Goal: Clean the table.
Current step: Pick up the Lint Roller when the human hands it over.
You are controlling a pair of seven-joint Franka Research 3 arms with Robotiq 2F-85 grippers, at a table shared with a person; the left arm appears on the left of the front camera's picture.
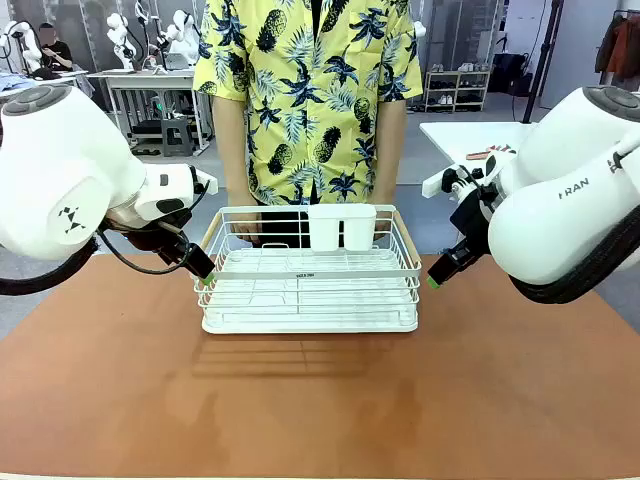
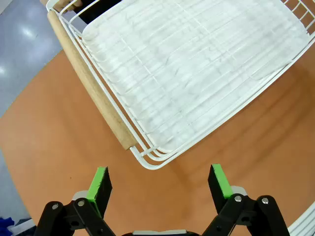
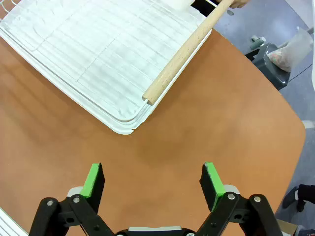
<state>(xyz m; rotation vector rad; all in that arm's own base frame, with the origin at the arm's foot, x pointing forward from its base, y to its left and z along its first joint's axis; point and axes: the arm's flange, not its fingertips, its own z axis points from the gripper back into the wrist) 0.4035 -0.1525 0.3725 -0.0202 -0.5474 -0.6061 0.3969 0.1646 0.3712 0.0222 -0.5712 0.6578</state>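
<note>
The reddish-brown table [image 1: 300,400] carries a white wire dish rack [image 1: 308,285] at its far middle. The rack has wooden side handles and a white cutlery holder [image 1: 342,227] on its back rim. My left gripper [image 1: 203,270] hovers just off the rack's left front corner. In the left wrist view the left gripper [image 2: 160,179] is open over bare table [image 2: 59,137], with a wooden handle [image 2: 88,81] ahead. By the rack's right side, my right gripper [image 1: 440,270] is open too; the right wrist view has the right gripper [image 3: 153,177] above bare table [image 3: 197,123].
A person in a yellow patterned shirt [image 1: 310,90] stands right behind the rack, with a hand [image 1: 245,232] at its far rim. A smaller white table [image 1: 465,135] stands at the back right. The table's rounded edge [image 3: 275,93] drops to grey floor.
</note>
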